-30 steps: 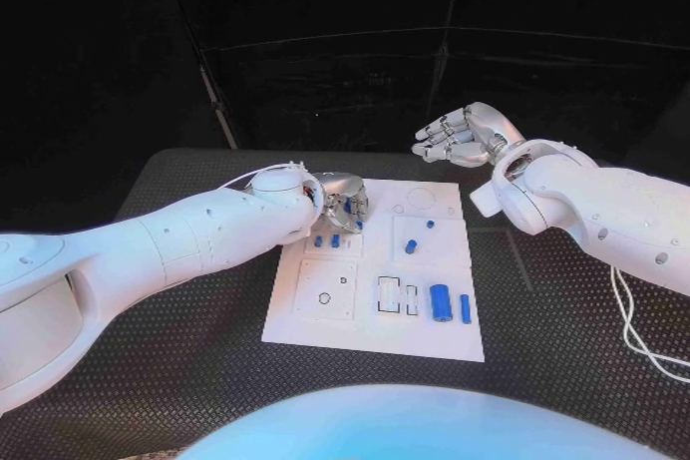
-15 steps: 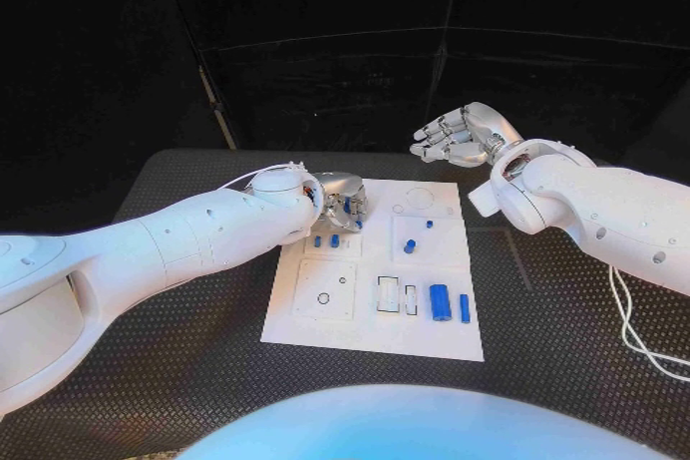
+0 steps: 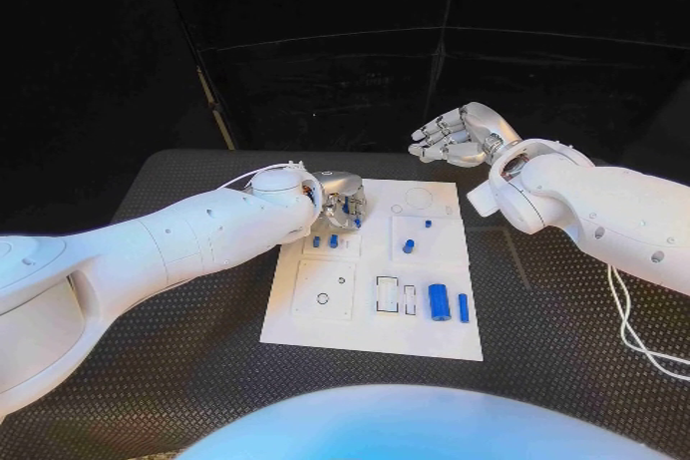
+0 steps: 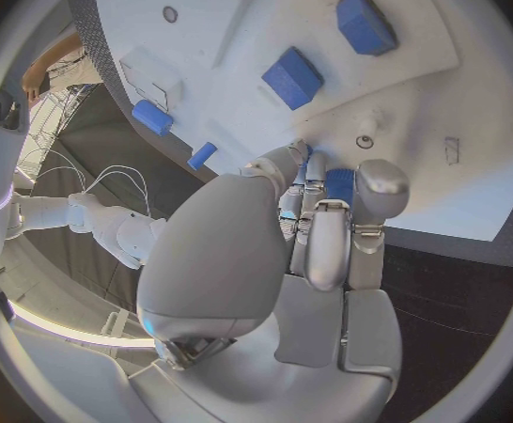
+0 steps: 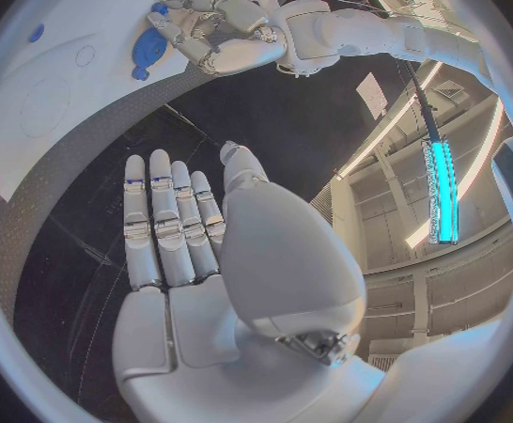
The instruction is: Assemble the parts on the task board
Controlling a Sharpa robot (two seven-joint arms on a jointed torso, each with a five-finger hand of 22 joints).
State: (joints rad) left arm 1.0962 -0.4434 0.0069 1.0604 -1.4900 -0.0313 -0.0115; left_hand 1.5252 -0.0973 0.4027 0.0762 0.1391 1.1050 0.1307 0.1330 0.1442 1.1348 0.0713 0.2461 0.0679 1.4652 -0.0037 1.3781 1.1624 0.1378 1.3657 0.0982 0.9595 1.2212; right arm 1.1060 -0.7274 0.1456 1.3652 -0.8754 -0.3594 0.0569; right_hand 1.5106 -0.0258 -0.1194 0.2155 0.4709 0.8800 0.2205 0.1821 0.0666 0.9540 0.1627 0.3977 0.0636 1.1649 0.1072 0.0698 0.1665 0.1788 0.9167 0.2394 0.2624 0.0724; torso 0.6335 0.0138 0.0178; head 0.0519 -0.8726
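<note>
The left hand (image 3: 339,203) pinches a blue part (image 4: 340,184) above the board (image 3: 367,330) (far-left corner); the right hand (image 3: 455,134) hangs open, well away.

A black table (image 3: 172,181) with a fine woven texture fills the lower half of the head view, its far edge crossing the middle of the frame. Behind it hangs a black curtain wall (image 3: 345,71), creased, with a thin pale pole (image 3: 223,116) leaning at the upper left. In the right wrist view a long turquoise strip light (image 5: 443,190) glows at the right, among ceiling beams (image 5: 380,141) and a pale panel (image 5: 373,94).
</note>
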